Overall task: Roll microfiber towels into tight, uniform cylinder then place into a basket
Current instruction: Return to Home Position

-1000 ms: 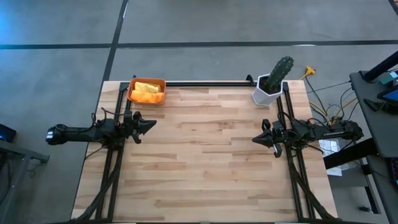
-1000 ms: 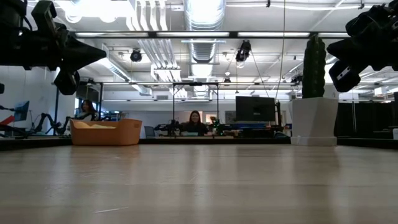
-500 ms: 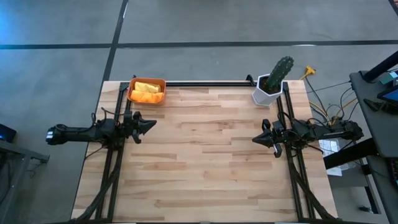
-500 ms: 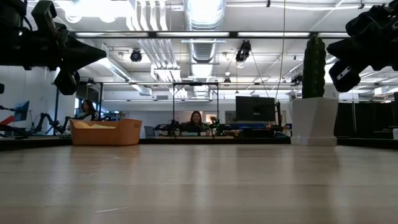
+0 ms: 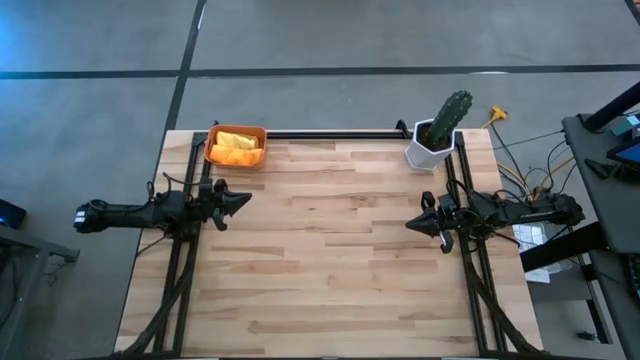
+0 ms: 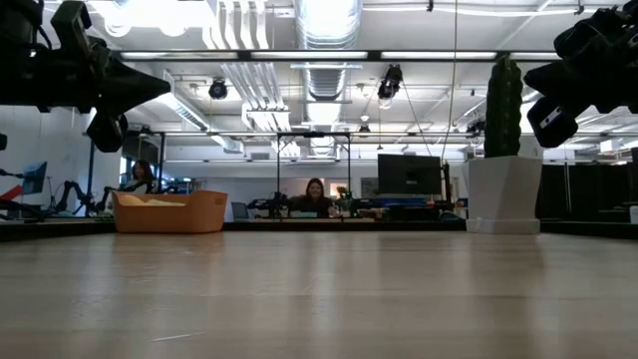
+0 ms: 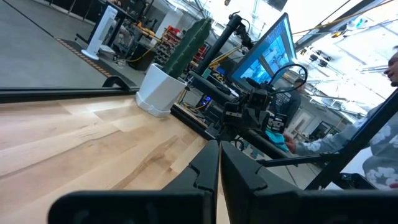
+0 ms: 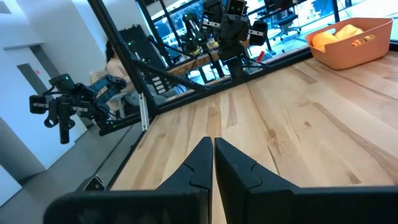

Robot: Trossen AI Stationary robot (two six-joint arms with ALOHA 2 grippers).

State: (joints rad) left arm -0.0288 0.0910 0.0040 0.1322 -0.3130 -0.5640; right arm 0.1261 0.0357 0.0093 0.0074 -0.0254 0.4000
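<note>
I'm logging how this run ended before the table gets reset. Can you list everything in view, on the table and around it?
table: one, light wood, beneath both arms.
basket: one, orange, back left corner of the table.
yellow towel: one, yellow, bundled in the basket.
orange towel: one, orange, in the basket against the yellow one.
cactus: one, green, upright in the pot.
pot: one, white, hexagonal, back right corner of the table.
people: at least three, two far off in the room behind the table and one close by, beyond its right side.
left hand: one, dark, shut and empty, over the table's left side.
right hand: one, dark, shut and empty, over the right side.
</note>
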